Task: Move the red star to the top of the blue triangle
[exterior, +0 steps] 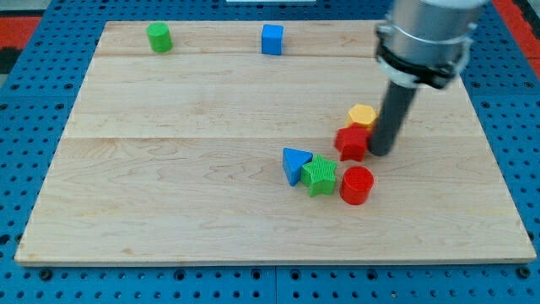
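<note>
The red star [351,143] lies right of the board's centre. The blue triangle [294,164] lies below and to its left, touching a green star [319,176]. My tip [380,153] stands against the red star's right side. The rod rises from there to the arm's grey body at the view's top right.
A yellow block [363,115] sits just above the red star. A red cylinder [357,185] stands right of the green star. A green cylinder [159,37] and a blue cube [272,39] sit near the top edge of the wooden board [169,186].
</note>
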